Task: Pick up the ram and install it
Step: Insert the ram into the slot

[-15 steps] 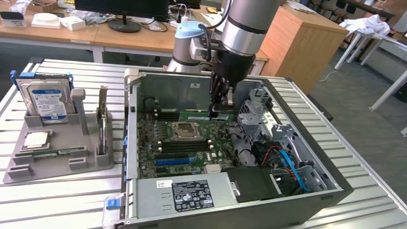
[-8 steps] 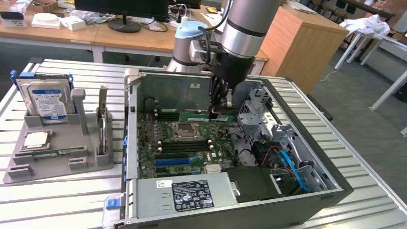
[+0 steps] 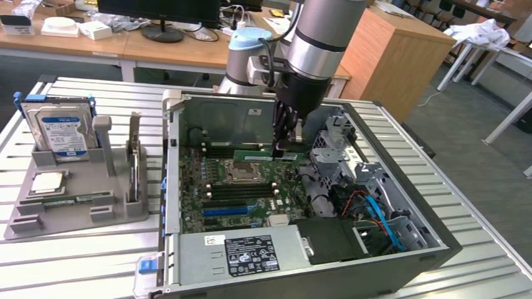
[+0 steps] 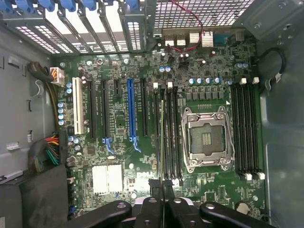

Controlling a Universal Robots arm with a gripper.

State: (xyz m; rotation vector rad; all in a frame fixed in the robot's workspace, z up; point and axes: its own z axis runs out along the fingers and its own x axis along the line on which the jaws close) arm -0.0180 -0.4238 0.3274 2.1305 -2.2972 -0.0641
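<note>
The gripper [image 3: 285, 148] pinches the ram [image 3: 264, 154] edge-on, holding it upright above the motherboard [image 3: 241, 187] so it lines up with a slot [image 4: 167, 137]

**Metal, plastic and wood on the bench**

The case [image 3: 415, 249] is matt dark metal with perforated panels. The table [image 3: 83, 261] is ribbed bare metal. The holder [image 3: 75, 208] looks like matt grey plastic. The motherboard [image 4: 118, 61] is glossy green. The cabinet [image 3: 395, 56] is smooth light wood.
</note>
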